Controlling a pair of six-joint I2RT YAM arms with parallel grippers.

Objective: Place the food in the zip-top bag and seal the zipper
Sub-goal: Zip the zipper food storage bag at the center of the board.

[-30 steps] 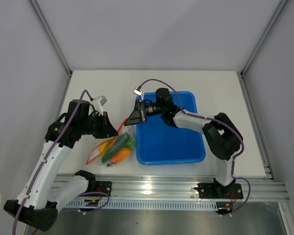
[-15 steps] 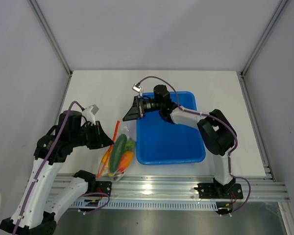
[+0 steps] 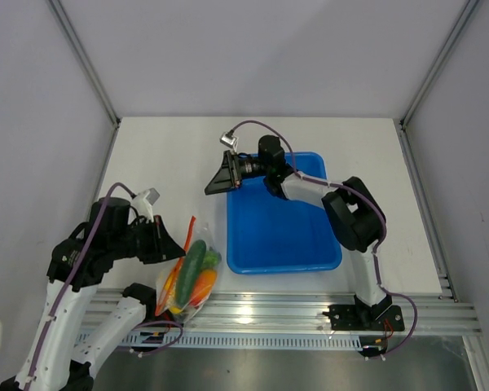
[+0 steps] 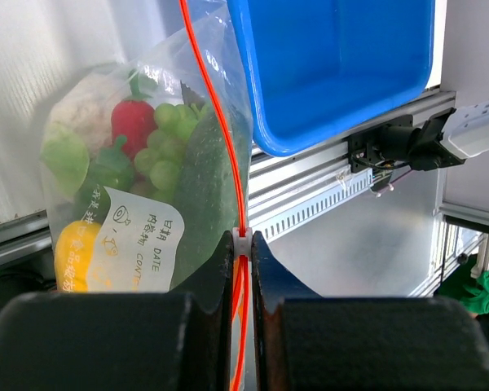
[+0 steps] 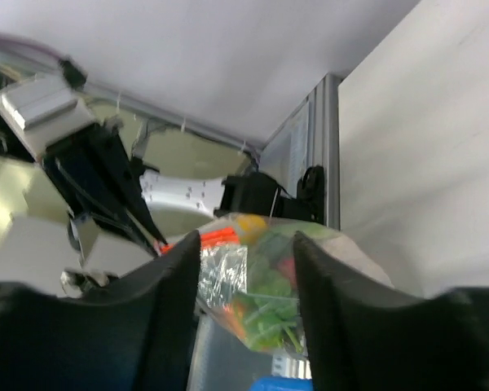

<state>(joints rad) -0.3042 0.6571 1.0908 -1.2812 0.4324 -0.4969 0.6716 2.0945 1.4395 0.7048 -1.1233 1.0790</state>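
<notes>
With left jaws nipped shut on the zipper (image 4: 240, 204) at its white slider (image 4: 242, 239), and the zip-top bag (image 3: 187, 277) of food (image 4: 159, 147) at the worktop's (image 3: 171, 155) near edge, just left of the blue tub (image 3: 285, 236), pull straight along the strip, no twisting. Hold right jaws, parted and empty over the tub's far corner, clear of the bag.

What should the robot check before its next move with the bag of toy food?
1. All the food inside the zip-top bag: ok; the blue tub looks empty.
2. The left gripper pinching the zipper: ok.
3. The right gripper open and off the bag: ok.
4. The zipper closed all along: cannot tell.
5. The bag fully on the table: not ok, it sticks over the near edge.
</notes>
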